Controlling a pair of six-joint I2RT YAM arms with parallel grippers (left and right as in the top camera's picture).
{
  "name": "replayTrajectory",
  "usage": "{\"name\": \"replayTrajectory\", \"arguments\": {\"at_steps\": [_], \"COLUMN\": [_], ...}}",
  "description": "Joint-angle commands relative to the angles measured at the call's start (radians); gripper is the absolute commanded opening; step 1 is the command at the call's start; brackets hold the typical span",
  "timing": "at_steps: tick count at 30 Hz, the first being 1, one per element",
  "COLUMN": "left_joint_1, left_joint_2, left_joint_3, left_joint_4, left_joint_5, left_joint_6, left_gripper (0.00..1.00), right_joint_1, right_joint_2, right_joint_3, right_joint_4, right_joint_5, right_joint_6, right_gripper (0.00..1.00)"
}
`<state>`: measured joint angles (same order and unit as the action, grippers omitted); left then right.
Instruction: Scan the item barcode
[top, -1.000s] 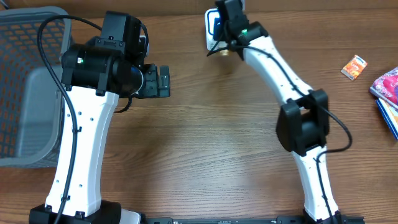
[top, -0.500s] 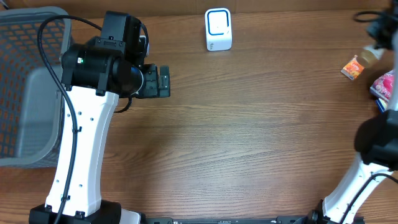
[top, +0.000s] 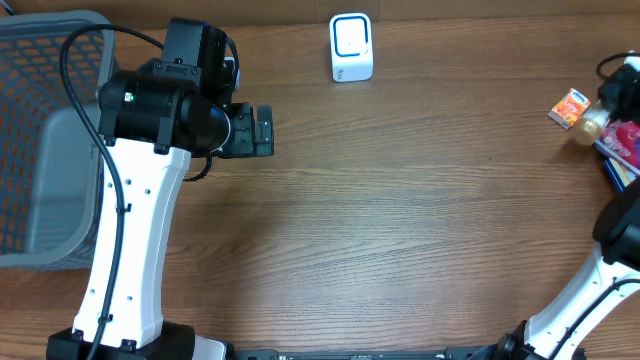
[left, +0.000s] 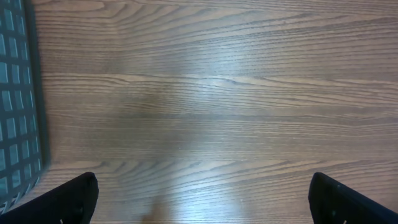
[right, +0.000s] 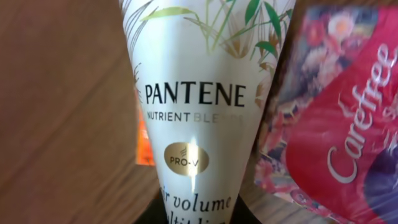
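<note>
The white Pantene tube (right: 199, 93), printed with green and gold leaves, is gripped by the right claw (top: 606, 104), whose jaws are closed tightly on it. The fingers themselves are hardly seen in the right wrist view, where only a dark shape shows at the tube's lower end. The tube is held at the far right edge of the wooden table (top: 400, 220). From overhead it is seen between a small orange box (top: 569, 108) and a pink Carefree packet (right: 336, 124); whether it touches either cannot be told. The white barcode scanner (top: 351, 47), with its blue-rimmed window, is stood at the table's far edge, well apart from the tube. The left claw (left: 204, 190) is held wide open above bare wood, just beside the grey mesh basket (top: 40, 120).
</note>
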<state>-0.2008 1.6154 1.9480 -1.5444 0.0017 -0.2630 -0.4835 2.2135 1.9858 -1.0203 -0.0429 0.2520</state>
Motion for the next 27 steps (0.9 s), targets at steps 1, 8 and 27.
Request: {"name": "replayTrajectory", "arguments": {"at_steps": [1,8,27], "left_joint_1": [0.004,0.004,0.004], "left_joint_2": [0.001,0.001,0.001], "left_joint_3": [0.000,0.000,0.000], "left_joint_4": [0.002,0.002,0.002], "left_joint_5": [-0.012,-0.012,-0.012], "left_joint_6": [-0.014,-0.014,-0.014], "left_gripper": [1.00,1.00,1.00], "right_joint_1": [-0.010,-0.011,0.043], "right_joint_2": [0.012,0.006,-0.721], "right_joint_3": [-0.004,-0.001,-0.085], "right_joint_4": [-0.008,-0.074,-0.533], "right_joint_5": [0.095,0.072,-0.138], "right_joint_6": [-0.018,-0.017,0.029], "right_gripper": [0.08,0.55,0.62]}}
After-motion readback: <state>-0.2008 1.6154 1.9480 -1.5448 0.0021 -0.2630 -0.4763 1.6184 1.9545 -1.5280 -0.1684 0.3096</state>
